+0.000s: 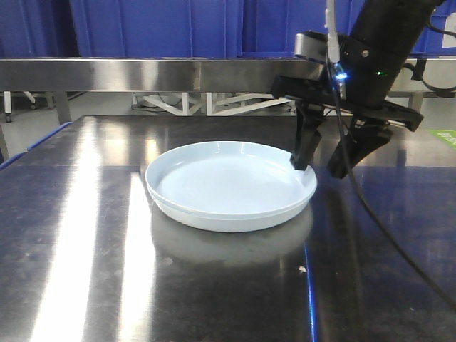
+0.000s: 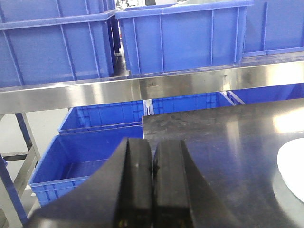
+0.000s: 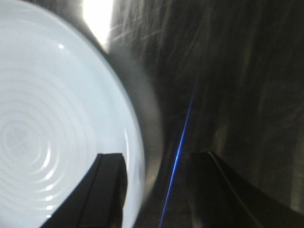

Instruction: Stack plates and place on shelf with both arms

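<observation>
Where the rim runs: between the right gripper (image 1: pixel 320 167) fingers, spread apart, one inside the plate, one outside.
Left gripper (image 2: pixel 153 185): fingers pressed together, empty; plate well off to their right.
Nearer arm: right.

The left gripper (image 2: pixel 152 164) had its two black fingers (image 2: pixel 137 180) pressed together, with no gap between them. Ahead of the jaws and to their right lay the dark steel table (image 2: pixel 223 137). A pale plate (image 2: pixel 292 171) showed only its rounded edge far to the right of the jaws. Beyond the jaws ran a steel shelf rail (image 2: pixel 142 88), with blue crates (image 2: pixel 180 38) standing above it. More blue bins (image 2: pixel 85 156) sat lower, to the left of the jaws.
</observation>
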